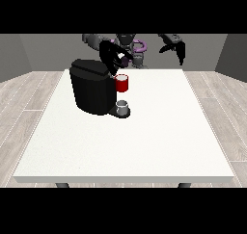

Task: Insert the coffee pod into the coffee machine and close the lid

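Note:
The black coffee machine stands at the table's back left. Its red pod holder sticks out at the front, above a small grey cup on the machine's base. The hand at the view's left hovers just above and behind the red holder, over the machine's top right edge. Its fingers are at the machine's raised pale lid. The lid is the pale flap above the red holder; I cannot tell how far it is raised. The hand at the view's right hangs in the air, away from the machine, with its fingers relaxed.
The white table stretches wide towards the camera and to the right of the machine. The robot's torso stands behind the far edge. Wooden floor surrounds the table.

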